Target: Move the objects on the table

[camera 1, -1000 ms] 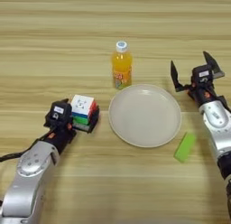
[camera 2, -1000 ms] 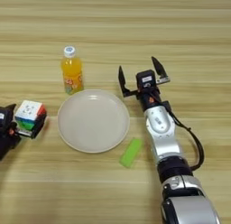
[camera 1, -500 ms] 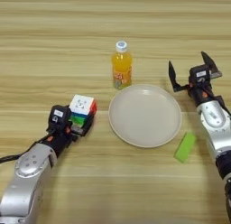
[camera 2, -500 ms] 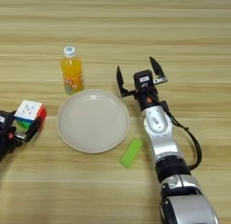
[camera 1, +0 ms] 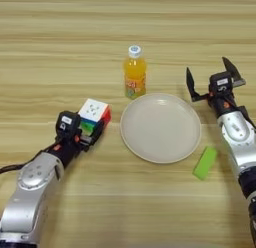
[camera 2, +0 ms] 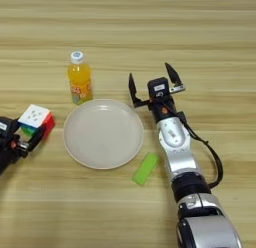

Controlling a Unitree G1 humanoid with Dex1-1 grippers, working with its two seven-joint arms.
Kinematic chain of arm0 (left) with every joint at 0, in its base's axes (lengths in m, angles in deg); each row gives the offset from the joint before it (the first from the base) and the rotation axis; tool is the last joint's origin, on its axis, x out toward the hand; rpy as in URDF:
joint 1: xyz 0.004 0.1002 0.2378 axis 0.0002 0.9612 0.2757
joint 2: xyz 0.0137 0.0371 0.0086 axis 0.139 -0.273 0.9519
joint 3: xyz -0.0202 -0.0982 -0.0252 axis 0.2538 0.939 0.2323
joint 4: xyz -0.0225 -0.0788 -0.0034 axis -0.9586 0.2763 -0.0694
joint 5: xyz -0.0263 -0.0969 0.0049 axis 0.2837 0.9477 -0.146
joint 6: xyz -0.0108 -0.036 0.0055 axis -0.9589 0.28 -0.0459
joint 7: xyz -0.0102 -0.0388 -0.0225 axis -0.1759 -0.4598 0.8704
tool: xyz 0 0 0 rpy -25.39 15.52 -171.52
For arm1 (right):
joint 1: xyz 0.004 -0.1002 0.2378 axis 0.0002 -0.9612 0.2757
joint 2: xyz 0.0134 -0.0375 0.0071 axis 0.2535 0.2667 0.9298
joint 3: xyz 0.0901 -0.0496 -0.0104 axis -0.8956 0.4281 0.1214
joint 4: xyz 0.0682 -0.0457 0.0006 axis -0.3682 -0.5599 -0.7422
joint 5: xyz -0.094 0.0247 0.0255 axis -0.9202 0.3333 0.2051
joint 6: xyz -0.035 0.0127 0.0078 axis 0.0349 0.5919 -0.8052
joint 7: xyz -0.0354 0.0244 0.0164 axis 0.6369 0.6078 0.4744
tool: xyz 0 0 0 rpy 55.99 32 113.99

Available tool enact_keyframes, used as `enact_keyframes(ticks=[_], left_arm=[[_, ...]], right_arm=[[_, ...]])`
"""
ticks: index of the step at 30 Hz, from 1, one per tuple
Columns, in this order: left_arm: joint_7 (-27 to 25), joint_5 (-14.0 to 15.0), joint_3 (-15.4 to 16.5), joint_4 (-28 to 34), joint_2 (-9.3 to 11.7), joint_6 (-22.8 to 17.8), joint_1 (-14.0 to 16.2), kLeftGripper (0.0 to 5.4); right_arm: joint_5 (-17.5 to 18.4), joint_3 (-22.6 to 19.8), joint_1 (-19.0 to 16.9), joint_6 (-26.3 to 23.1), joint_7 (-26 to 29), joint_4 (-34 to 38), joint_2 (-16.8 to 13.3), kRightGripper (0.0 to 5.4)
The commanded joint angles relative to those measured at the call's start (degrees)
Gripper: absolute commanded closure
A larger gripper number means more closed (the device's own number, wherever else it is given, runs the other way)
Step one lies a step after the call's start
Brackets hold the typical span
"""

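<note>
1. Left pincer [camera 1: 95, 129] is clamped on the cube [camera 1: 94, 114], which is held tilted just left of the plate [camera 1: 192, 142].
2. A firm hold should be kept on the cube, since only its lower edge appears gripped and a slip is judged likely.
3. Right pincer [camera 1: 215, 82] is spread wide and empty, beyond the plate's right rim.
4. Bottle [camera 1: 135, 78] is standing upright just behind the plate and should be given room.
5. Block [camera 1: 205, 162] is lying on the table [camera 1: 60, 37], near the plate's lower right.
</note>
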Motion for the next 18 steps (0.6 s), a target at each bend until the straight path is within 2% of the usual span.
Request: enact_keyframes(ticks=[1,5,9,15,18], left_arm=[[-2.2,0.8,0.8,2.1,1.9,0.0,-3.0,2.13],[-5.7,4.9,2.3,4.9,3.4,-1.8,-6.4,2.13],[-8.3,7.0,2.5,7.1,4.7,-2.7,-9.2,2.13],[-12.7,8.4,0.1,9.6,6.3,-3.3,-11.2,2.13],[-15.0,9.3,-1.2,10.9,6.9,-4.2,-11.7,2.13]], right_arm=[[0.5,-0.1,0.7,-0.5,0.1,0.7,0.1,0.00],[1.8,-0.5,0.4,-0.5,1.0,1.9,0.3,0.00],[2.7,-0.6,-0.4,-0.9,1.7,3.9,0.1,0.00],[4.9,-0.9,-2.7,-2.7,3.9,11.1,-0.6,0.00],[8.4,-1.2,-4.5,-5.5,7.2,18.2,-1.5,0.00]])
